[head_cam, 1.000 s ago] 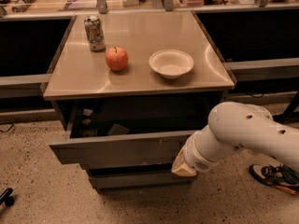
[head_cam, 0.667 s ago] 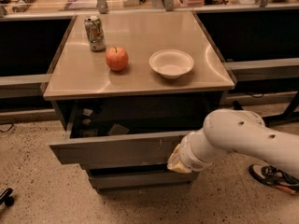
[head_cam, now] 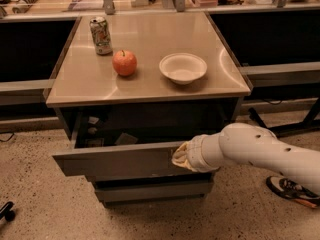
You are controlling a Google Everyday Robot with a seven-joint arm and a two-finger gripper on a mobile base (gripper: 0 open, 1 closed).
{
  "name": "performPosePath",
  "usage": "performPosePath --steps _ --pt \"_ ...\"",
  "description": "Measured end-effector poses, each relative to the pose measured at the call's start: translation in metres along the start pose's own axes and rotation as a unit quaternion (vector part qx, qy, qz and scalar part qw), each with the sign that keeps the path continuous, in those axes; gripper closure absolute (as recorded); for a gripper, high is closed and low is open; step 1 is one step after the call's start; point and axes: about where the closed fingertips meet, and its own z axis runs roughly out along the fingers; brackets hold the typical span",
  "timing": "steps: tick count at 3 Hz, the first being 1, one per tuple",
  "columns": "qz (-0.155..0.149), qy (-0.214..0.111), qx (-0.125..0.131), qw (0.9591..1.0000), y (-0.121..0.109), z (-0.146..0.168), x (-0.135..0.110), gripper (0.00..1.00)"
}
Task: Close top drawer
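Camera view: wide flat grey metal top drawer [head_cam: 115,160] stands pulled out beneath the smooth tan counter [head_cam: 150,79]; the cream claw [head_cam: 179,156], now higher and further left than before, meets its front; grip state cannot be told.

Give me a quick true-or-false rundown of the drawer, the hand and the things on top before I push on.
1. The top drawer is pulled out. True.
2. The hand is at the drawer front, right of centre. True.
3. The apple sits inside the bowl. False: it rests on the tabletop, left of the bowl.
4. The can lies on its side. False: it stands upright.
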Motion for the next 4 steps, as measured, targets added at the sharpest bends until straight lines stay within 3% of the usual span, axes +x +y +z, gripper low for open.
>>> performPosePath --steps 2,3,4 --pt "-0.012 -0.034 0.065 0.9972 -0.052 0.015 -0.004 1.0" --pt "0.004 -0.027 0.067 0.9974 -0.103 0.045 0.004 1.0" --pt "0.004 -0.027 0.067 0.9974 -0.101 0.044 0.003 1.0"
